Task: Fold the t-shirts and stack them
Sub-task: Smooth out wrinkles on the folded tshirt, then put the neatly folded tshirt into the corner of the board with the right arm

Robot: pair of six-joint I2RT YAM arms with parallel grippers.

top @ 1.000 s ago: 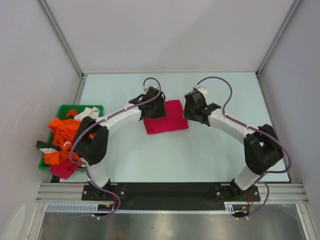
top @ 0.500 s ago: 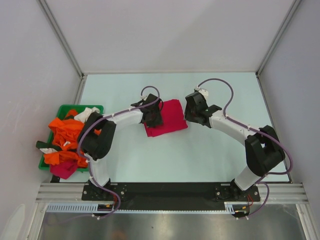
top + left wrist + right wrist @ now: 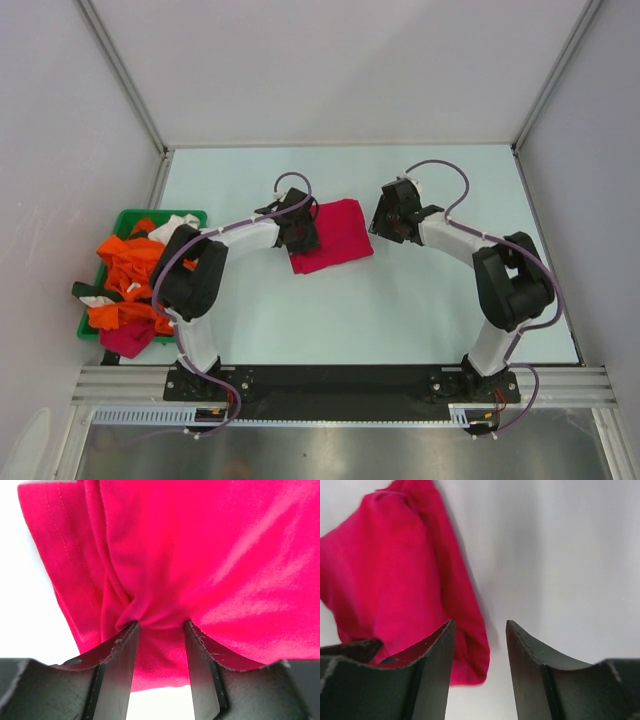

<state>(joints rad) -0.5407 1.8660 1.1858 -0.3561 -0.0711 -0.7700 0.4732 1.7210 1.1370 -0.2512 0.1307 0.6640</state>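
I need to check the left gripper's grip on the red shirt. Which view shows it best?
Left wrist: the left gripper pinches bunched fabric of the red shirt. Top external hides the fingertips under the arm; right wrist shows much of the shirt but only a bit of the left gripper.

Seen from a fixed overhead camera above and behind both arm bases, taking in the whole table [image 3: 420, 300], and from two wrist cameras aimed past their own fingers, each very close to the folded red t-shirt [image 3: 332, 236] [image 3: 200, 560] [image 3: 395, 575], shared by all three views.
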